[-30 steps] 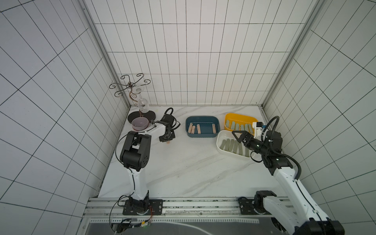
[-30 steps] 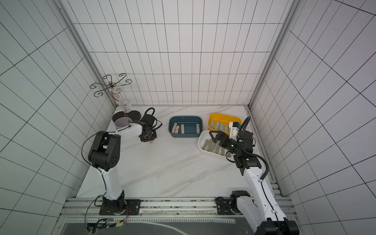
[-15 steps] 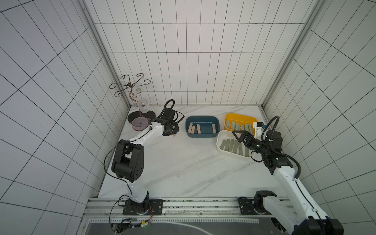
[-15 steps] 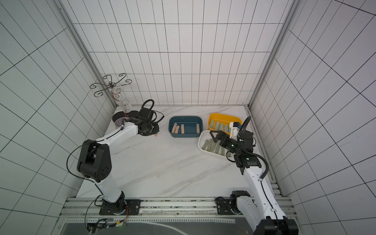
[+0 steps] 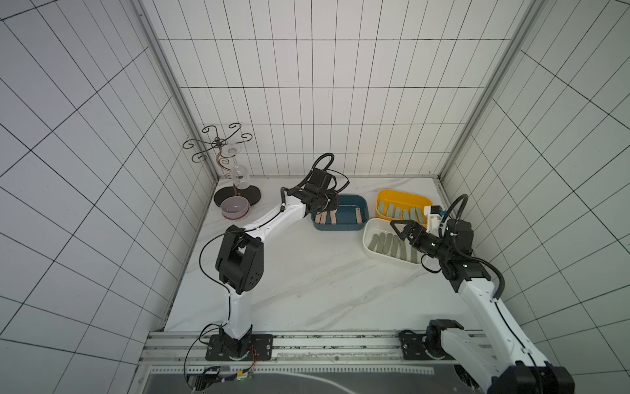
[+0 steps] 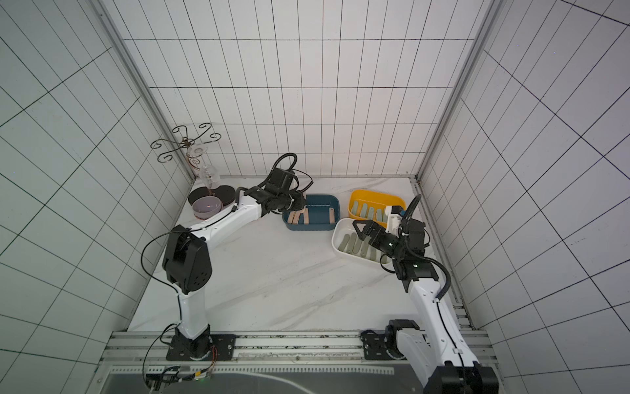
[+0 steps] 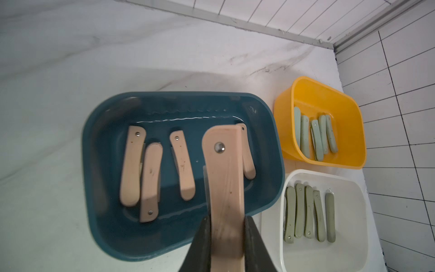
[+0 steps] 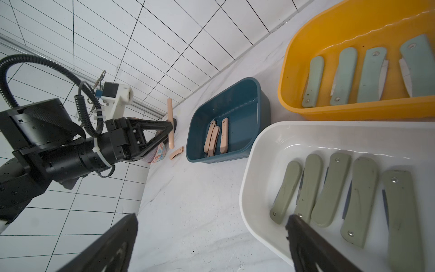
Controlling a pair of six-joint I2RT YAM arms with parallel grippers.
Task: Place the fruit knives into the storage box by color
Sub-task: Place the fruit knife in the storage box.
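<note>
Over the blue box point(image 7: 164, 96), the left claw point(image 7: 227, 220) is clamped on a pink knife point(image 7: 223, 164), apparently clear of four other knives point(image 7: 133, 164) inside, while the right claw point(image 8: 211, 216) gapes wide over the white box point(image 8: 253, 153) beside it.

Near side of the dark teal plastic tub point(image 5: 341, 228): bare white marble tabletop point(image 5: 306, 279) — free passage. A yellow plastic tub point(image 5: 402, 198) and a white plastic tub point(image 5: 367, 240) crowd its right-arm side.
</note>
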